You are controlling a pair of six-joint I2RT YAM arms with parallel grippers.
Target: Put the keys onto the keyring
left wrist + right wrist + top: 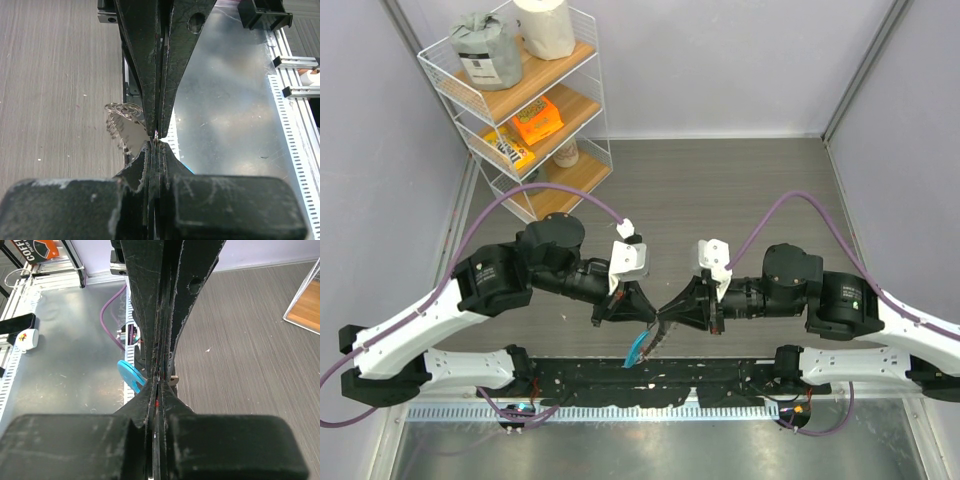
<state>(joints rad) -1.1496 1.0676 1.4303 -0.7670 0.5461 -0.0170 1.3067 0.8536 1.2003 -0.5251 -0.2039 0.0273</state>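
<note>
- The left gripper point(156, 134) is pinched tight on the keyring. The fan of keys juts sideways from the right fingertips, teeth facing away, above the table's near edge.
- The keys are flat, silvery, saw-edged metal, with thin wire loops point(122, 107) coiled at the fan's top.
- The right gripper point(159, 376) is closed too, tip to tip with the left, clamping the keys. The keyring's smooth, curved blue tag hangs beside the fingers, and a red sliver shows between them.
- Around them are the grey wood-grain table point(740, 190) and a shiny metal sheet point(235, 125). The white wire rack point(520, 110) stands well apart at the far-left corner.
</note>
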